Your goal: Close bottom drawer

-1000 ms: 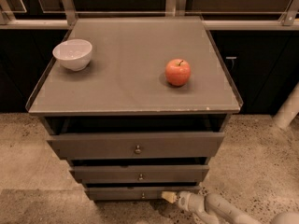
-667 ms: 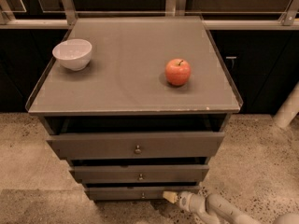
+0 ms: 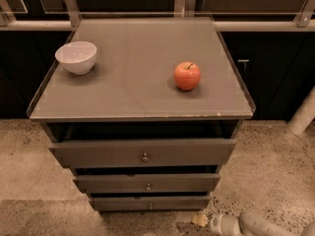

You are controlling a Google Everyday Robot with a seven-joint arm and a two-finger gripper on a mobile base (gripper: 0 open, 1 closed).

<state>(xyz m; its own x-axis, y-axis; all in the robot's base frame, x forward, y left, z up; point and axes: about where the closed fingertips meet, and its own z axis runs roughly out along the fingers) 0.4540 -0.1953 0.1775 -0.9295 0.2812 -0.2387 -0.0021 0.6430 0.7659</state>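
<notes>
The bottom drawer [image 3: 150, 203] is the narrowest of three dark grey-brown drawer fronts in the cabinet, lowest in the stack, with a small round knob [image 3: 150, 206] at its centre. Its front sits a little behind the middle drawer's front [image 3: 146, 183]. My gripper [image 3: 200, 220] is low at the bottom right, just above the floor, below and to the right of the bottom drawer's right end, and apart from it. Its pale tip points left toward the cabinet. The grey arm [image 3: 248, 224] runs off to the lower right.
The top drawer [image 3: 142, 153] is the widest and stands out furthest. On the cabinet top [image 3: 133, 87] are a white bowl [image 3: 76, 57] at the left and a red apple [image 3: 187, 75] at the right. A white pipe [image 3: 302, 114] stands at the right. The floor is speckled.
My gripper has drawn back to the right and down, away from the bottom drawer's front, which it was next to before. The bowl and apple have not moved.
</notes>
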